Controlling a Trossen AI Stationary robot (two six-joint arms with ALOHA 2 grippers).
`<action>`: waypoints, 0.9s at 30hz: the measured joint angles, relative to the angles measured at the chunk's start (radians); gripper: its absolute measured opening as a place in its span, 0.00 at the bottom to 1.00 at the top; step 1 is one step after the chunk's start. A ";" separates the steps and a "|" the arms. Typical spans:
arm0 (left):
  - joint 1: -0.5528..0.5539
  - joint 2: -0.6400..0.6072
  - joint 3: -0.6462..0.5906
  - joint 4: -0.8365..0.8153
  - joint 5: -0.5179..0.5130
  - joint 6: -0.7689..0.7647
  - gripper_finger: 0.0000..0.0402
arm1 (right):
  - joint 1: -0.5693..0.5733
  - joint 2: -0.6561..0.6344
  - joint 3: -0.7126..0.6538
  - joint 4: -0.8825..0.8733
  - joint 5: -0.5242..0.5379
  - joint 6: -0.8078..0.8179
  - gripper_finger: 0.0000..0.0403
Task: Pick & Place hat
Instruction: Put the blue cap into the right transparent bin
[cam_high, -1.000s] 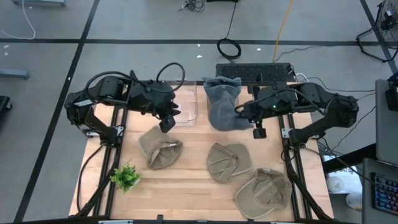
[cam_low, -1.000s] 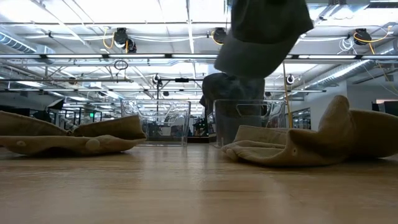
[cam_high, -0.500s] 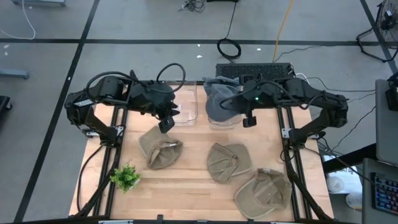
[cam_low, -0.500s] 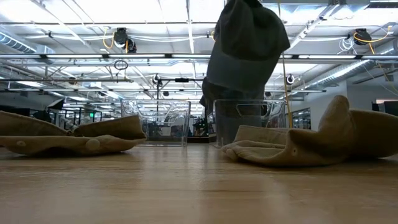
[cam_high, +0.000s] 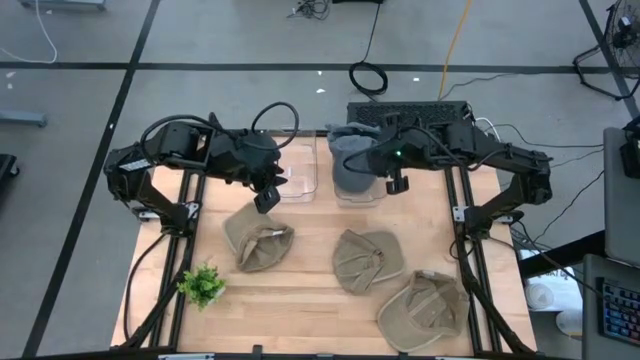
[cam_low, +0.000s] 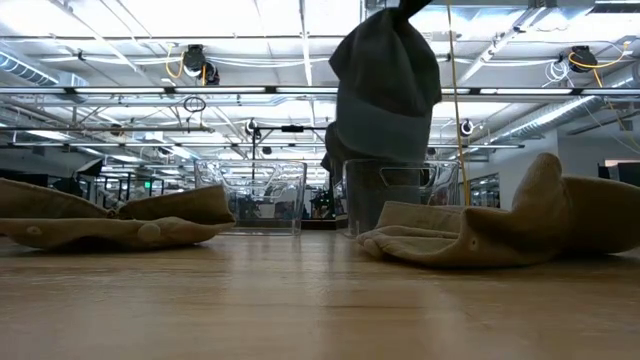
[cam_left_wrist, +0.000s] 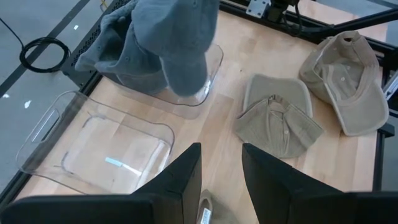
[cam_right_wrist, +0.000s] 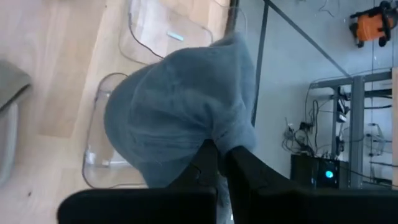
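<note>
Nearest the front edge of the table (cam_high: 300, 300), three tan hats (cam_high: 367, 258) lie flat (a small green plant (cam_high: 203, 284) stands at the front left corner). Behind them, at the far edge, sit two clear bins: an empty one (cam_left_wrist: 99, 146) on the left and a second clear bin (cam_left_wrist: 208, 74) beside it on the right.

The grey hat (cam_low: 385, 85) hangs over that second bin, its long axis close to vertical in the low view, the bunched top up at the gripper and the brim pointing down toward the bin's rim. Whether its lower edge touches the rim cannot be told. From above it shows only as a compact grey mass covering the bin.

The right gripper (cam_right_wrist: 222, 155) has its fingers drawn close together, pinching a fold of the grey cloth; the right wrist view shows this pinch, which the low view cuts off at the frame's top.

The left gripper (cam_left_wrist: 221, 171) hovers above the table near the empty bin with its fingers parted and nothing between them. Its wrist view shows another grey hat (cam_left_wrist: 115, 40) already in the second bin.
</note>
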 joint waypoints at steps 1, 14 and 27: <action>0.000 0.000 0.000 0.000 0.000 0.000 0.31 | -0.005 0.000 0.000 0.000 0.000 -0.001 0.00; 0.000 0.000 0.000 0.000 0.000 0.001 0.31 | -0.098 0.000 -0.113 0.058 -0.114 0.032 0.00; 0.000 0.000 0.000 -0.027 -0.001 0.000 0.31 | -0.128 0.005 -0.241 0.169 -0.144 0.082 0.00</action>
